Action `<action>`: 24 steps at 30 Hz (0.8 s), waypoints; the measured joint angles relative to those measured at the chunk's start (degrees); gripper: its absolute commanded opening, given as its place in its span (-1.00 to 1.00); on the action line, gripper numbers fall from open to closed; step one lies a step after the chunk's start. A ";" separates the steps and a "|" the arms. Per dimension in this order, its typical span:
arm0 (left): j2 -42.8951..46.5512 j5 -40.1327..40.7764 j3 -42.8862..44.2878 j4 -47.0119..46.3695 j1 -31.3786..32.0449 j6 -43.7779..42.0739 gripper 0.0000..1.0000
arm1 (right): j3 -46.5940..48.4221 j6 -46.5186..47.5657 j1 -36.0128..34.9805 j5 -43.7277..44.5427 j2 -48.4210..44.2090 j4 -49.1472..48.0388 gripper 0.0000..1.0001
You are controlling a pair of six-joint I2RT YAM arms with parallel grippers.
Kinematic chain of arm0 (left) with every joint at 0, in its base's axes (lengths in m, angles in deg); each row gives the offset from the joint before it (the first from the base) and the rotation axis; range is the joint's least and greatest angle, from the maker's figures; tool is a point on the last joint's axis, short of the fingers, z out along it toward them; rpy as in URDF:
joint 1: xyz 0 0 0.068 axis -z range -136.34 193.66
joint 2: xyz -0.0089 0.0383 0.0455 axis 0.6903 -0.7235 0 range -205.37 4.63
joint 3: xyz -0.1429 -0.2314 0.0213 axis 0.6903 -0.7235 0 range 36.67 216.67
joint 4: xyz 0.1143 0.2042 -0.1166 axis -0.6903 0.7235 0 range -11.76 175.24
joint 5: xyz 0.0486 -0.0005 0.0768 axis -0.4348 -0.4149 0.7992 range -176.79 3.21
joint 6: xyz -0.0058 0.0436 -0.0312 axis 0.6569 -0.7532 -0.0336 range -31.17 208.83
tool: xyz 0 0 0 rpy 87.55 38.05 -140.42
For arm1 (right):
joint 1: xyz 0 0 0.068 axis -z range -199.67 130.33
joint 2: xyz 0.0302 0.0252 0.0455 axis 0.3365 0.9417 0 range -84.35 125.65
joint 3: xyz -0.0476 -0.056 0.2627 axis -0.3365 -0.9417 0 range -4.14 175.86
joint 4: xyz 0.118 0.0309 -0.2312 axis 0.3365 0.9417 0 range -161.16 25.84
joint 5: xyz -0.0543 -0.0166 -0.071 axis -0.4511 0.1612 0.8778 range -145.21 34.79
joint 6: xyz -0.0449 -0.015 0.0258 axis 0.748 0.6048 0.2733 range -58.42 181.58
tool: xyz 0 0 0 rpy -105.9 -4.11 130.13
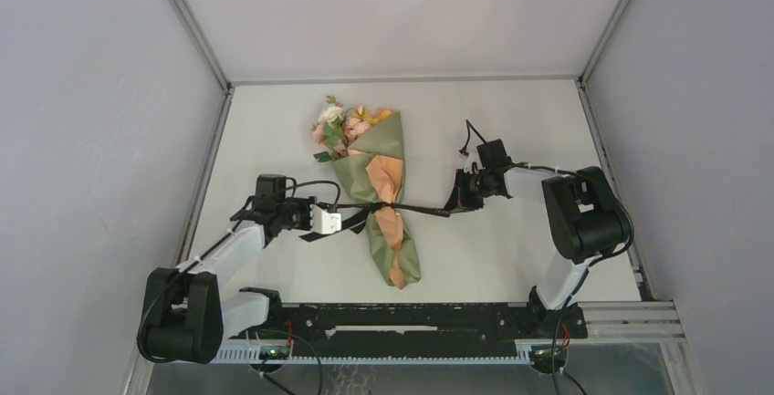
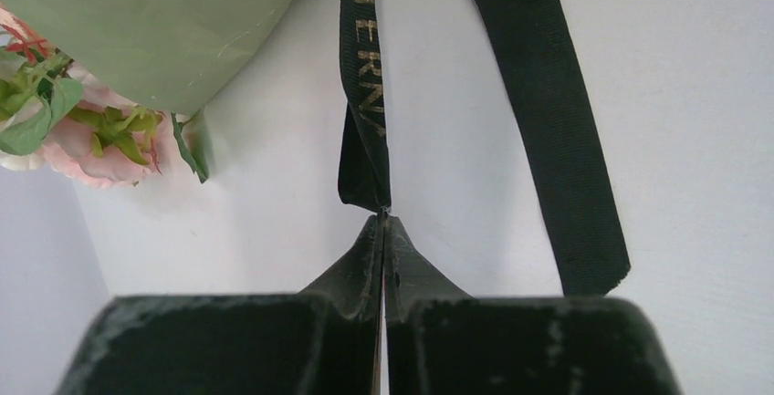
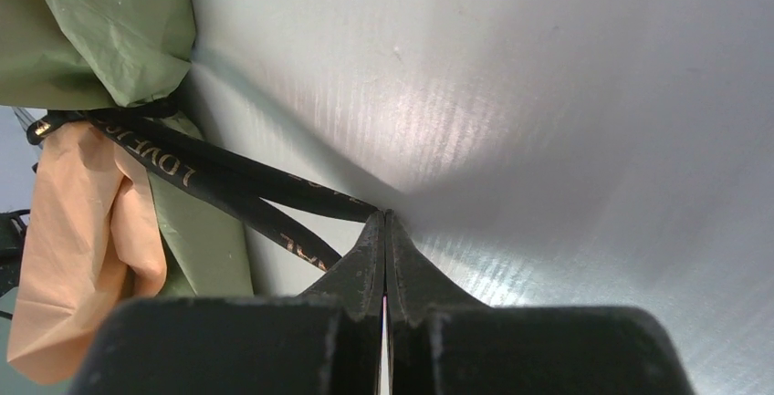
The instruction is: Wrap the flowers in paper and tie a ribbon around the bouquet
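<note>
Left claw (image 2: 383, 217) is squeezed right shut, tips pinching a folded bit of the narrow black fabric ribbon (image 2: 363, 94), which runs off toward 12 o'clock in its wrist view. The gold print on that strand reads "TERNA", and whatever comes before it is cut off at the frame edge. A second, loose strand of the same ribbon lies on the flat white table (image 1: 511, 121) from 12 down to about 4 o'clock, with a frayed end.

Right claw (image 3: 385, 217), same deal: pressed together, with one ribbon strand right at its tips and another passing under the left finger, both running toward 10 o'clock. One says "LOVE" in gold. The other has gold letters too, but I can't read them.

From the top camera, the tapering cone bouquet of olive-green and peach-orange paper (image 1: 379, 167) lies on the table. Its pink, white and yellow flowers (image 1: 342, 126) are at the 11 o'clock end and the narrow tip is at 5 o'clock. The ribbon goes round the cone's waist, drawn out to 9 o'clock into the left claw and to 3 o'clock into the right claw
</note>
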 measured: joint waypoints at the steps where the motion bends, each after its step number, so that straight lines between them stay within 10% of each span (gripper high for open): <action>1: 0.11 0.13 -0.04 0.04 -0.11 0.00 -1.00 | 0.00 -0.04 -0.37 0.15 -0.04 0.02 -1.00; 24: 2.27 0.46 -2.03 2.86 -4.87 -2.75 -1.00 | -8.72 -3.04 -3.41 -0.35 -6.97 -0.35 -1.00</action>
